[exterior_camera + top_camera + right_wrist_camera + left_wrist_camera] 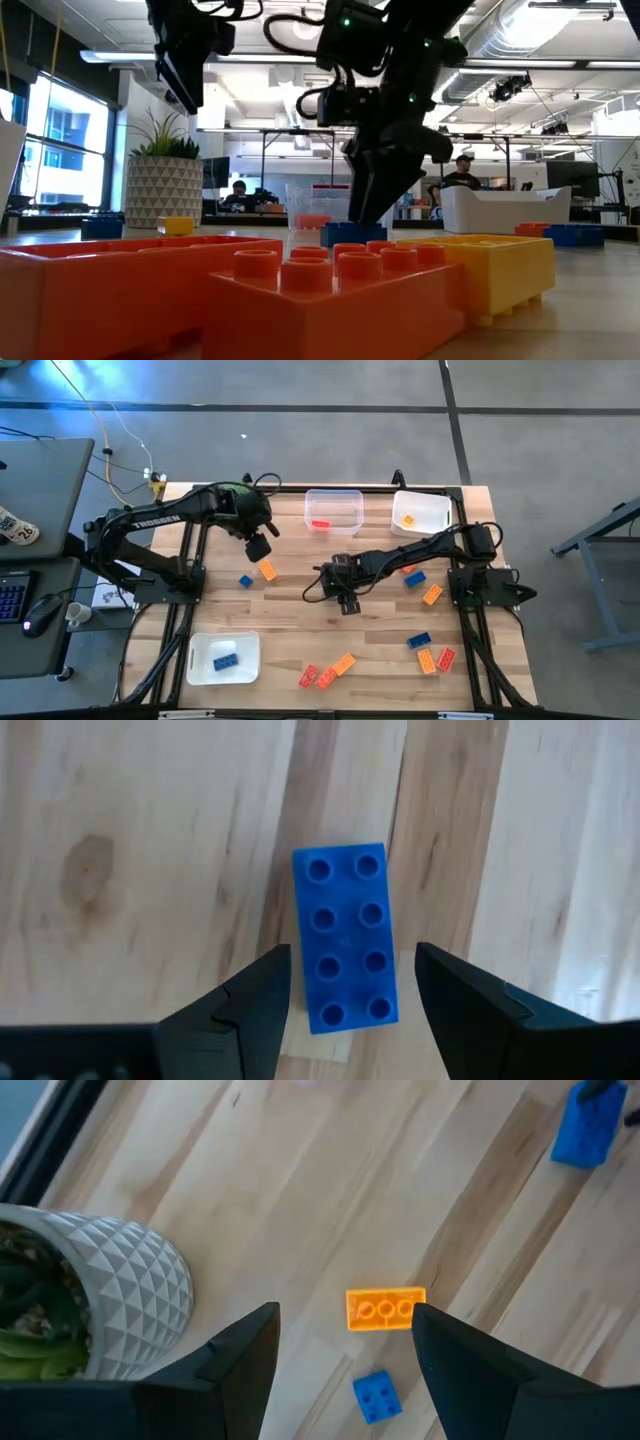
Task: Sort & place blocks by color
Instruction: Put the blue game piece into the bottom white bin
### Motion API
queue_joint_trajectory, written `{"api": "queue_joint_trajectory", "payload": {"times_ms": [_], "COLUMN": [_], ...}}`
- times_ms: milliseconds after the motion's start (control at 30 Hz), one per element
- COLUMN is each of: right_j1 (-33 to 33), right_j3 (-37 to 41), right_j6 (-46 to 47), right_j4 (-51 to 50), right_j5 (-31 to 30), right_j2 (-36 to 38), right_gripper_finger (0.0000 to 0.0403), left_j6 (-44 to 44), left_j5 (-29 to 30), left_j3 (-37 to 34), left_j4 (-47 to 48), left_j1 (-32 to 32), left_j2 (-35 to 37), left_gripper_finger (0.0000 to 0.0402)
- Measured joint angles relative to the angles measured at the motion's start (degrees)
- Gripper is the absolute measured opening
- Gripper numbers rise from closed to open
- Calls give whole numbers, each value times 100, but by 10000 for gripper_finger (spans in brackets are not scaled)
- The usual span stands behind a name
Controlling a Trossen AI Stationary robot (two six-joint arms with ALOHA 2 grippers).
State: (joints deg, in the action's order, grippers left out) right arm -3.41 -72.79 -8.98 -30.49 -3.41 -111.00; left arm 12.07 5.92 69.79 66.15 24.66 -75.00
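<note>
My right gripper (352, 950) points down, open, over the table's middle (347, 600). Its fingers stand on either side of a blue eight-stud block (345, 935) that lies flat, studs up, on the wood; a narrow gap shows at each side. My left gripper (345, 1311) hangs open, higher up (258, 547), over an orange block (385, 1308) and a small blue block (376, 1397), both flat on the table. It touches neither of them.
At the far edge, a clear tray (333, 498) holds a red block and a white tray (437, 525) an orange one. A near-left white tray (200, 665) holds a blue block. Loose blocks lie right (432, 595) and near (327, 678). A potted plant (100, 1295) stands beside my left gripper.
</note>
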Motion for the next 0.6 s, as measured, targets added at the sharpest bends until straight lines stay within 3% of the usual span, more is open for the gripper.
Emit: {"api": "queue_joint_trajectory", "payload": {"times_ms": [600], "right_j1": [117], "right_j3": [2], "right_j6": [120], "right_j4": [-158], "right_j5": [306], "right_j2": [-245], "right_gripper_finger": [195], "left_j6": [276], "left_j5": [131], "left_j3": [-23], "left_j4": [-41], "left_j1": [-301], "left_j2": [0], "left_gripper_finger": [216]}}
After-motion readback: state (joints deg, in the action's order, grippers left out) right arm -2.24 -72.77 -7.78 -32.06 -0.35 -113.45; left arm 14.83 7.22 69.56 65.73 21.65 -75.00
